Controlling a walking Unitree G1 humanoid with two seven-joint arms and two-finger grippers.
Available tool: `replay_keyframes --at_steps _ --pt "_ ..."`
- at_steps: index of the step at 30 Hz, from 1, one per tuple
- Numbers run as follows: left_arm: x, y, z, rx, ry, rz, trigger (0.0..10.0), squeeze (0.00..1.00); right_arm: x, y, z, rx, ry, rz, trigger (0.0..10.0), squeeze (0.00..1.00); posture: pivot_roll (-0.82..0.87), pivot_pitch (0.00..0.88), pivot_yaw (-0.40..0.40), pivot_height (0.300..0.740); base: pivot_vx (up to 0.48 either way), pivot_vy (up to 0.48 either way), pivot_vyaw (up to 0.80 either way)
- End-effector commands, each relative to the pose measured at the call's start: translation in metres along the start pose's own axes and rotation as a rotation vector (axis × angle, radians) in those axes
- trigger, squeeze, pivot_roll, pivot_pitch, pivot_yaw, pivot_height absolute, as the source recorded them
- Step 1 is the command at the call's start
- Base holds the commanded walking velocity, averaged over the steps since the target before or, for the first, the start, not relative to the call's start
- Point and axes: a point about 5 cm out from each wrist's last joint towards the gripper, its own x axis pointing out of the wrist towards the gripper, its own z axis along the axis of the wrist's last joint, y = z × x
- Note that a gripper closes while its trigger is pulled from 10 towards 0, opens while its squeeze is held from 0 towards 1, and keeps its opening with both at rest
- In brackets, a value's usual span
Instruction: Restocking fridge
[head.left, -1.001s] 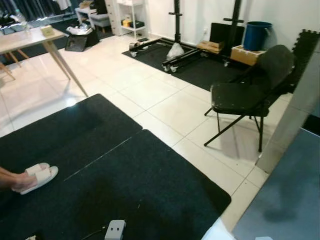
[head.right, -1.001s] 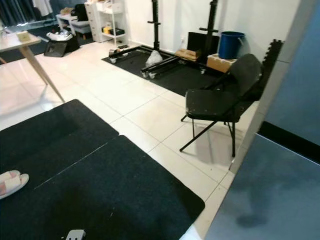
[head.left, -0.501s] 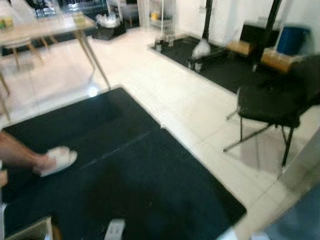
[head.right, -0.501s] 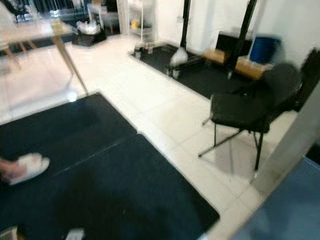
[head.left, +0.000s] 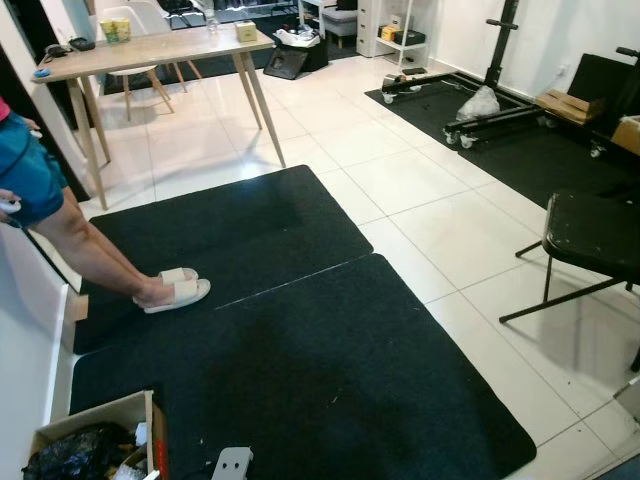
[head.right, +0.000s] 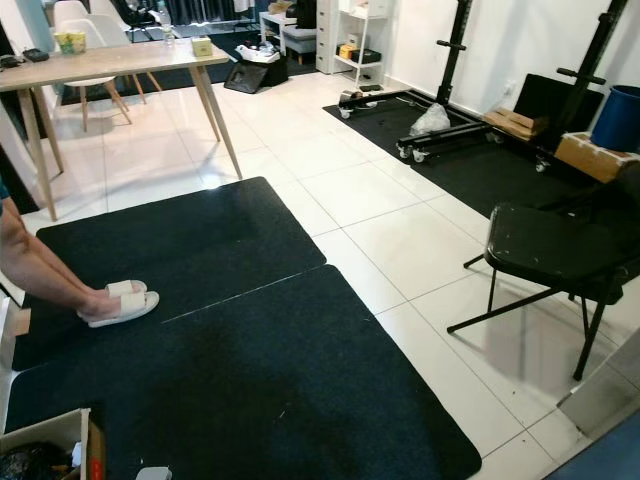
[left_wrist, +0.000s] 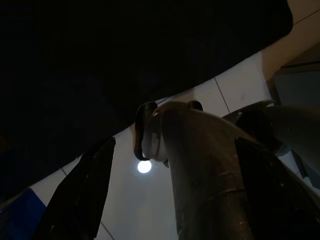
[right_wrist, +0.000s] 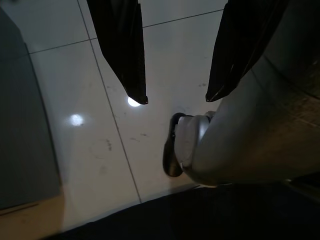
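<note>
Left claw (left_wrist: 175, 142): hangs low by the robot's leg. Its two black fingers (left_wrist: 82, 192) are wide apart and hold nothing.
Right claw (right_wrist: 177, 99): hangs over the white floor (right_wrist: 100, 130). Its fingers (right_wrist: 120, 50) are spread apart too, with nothing in them.
Box (head.left: 95, 425): a brown box on the black mat (head.left: 300, 360), close to the robot's feet on its left. There is a dark bag and some small stuff in it.
Fridge: a grey-blue flat thing (head.right: 610, 450) shows in the near right corner. I cannot tell if it is the fridge.
Person: two legs come in from the left. The feet wear white slippers (head.left: 175, 290) and stand on the mat.
Chair (head.right: 555, 250): black, on the white tiles to the right.
Table (head.left: 150, 50): wood, far back on the left.
</note>
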Motion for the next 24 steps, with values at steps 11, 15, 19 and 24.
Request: replay_keyframes --at_steps 11,15,19,24 --pt "-0.0014 0.0027 -0.0021 0.005 0.014 0.008 10.0 0.0 0.0004 0.0021 -0.0018 -0.012 0.007 0.005 10.0 0.0 -0.01 0.0 -0.006 0.74 0.0 0.0 0.0" --pt "-0.0016 0.0033 -0.0018 0.004 0.015 0.01 10.0 0.0 0.0005 0.0023 -0.0017 -0.014 0.007 0.006 10.0 0.0 -0.01 0.0 -0.007 0.74 0.0 0.0 0.0" --pt "-0.0013 0.0034 -0.0011 0.005 0.018 0.013 10.0 0.0 0.0005 0.0024 -0.0015 -0.017 0.007 0.007 10.0 0.0 -0.01 0.0 -0.007 0.74 0.0 0.0 0.0" --pt "-0.0011 0.0036 -0.0018 0.024 0.033 0.022 10.0 0.0 0.0008 0.0025 0.0007 -0.019 0.003 0.011 10.0 0.0 -0.01 0.0 -0.007 0.74 -0.066 0.0 0.0"
